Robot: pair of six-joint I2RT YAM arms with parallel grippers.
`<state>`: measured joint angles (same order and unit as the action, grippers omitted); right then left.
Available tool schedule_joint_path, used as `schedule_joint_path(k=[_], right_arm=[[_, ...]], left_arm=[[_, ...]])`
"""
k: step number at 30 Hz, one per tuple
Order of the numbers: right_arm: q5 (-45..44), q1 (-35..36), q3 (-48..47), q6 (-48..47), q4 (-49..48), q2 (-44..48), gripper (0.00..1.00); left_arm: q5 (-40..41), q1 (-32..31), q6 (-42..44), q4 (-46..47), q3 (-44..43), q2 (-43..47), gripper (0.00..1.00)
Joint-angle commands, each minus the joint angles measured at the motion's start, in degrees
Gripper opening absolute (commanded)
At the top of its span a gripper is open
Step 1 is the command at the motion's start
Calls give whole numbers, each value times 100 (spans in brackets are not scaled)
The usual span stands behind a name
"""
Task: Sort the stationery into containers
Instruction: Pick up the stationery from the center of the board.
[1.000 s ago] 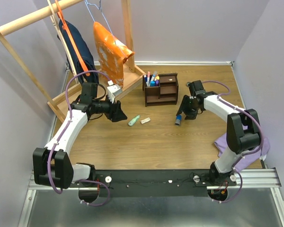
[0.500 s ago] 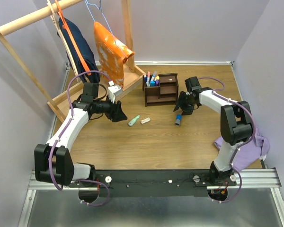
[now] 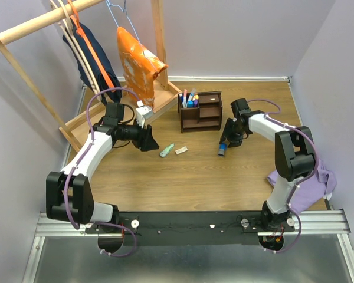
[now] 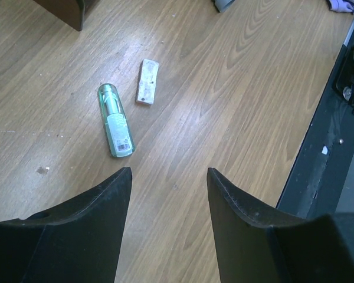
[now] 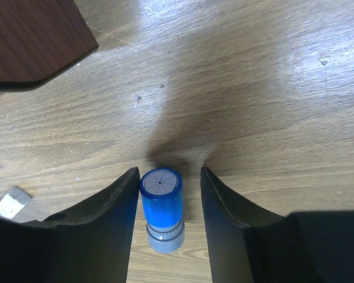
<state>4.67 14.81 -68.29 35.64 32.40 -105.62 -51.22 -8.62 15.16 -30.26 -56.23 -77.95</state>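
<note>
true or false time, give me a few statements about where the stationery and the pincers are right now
1. The right pincer straddles the blue-capped cylinder. True.
2. The left pincer is clamped on the green tube. False: it is open and empty, and the tube lies on the table ahead of it.
3. Several pens stand in the left end of the dark wooden organizer. True.
4. The beige piece sits inside the organizer. False: it lies on the table beside the green tube, not touching it.
</note>
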Motion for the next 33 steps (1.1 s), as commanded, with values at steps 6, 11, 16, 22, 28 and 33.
schedule_joint_path(k=[6,11,16,22,28,33], right_arm=[[-45,-22,0,-48,82,-2,50],[-45,-4,62,-39,108,103,51],[-36,48,141,-39,100,165,52],[25,75,141,-66,64,139,49],[43,233,123,13,126,182,50],[61,268,246,84,108,209,49]], left_arm=[[-37,45,-13,20,-143,-53,63],[-28,54,-4,11,-108,-36,63],[-37,54,-13,73,-90,-53,63],[-28,54,-30,99,-73,-71,63],[-19,62,-22,108,-81,-71,63],[-11,62,-30,108,-108,-88,63]])
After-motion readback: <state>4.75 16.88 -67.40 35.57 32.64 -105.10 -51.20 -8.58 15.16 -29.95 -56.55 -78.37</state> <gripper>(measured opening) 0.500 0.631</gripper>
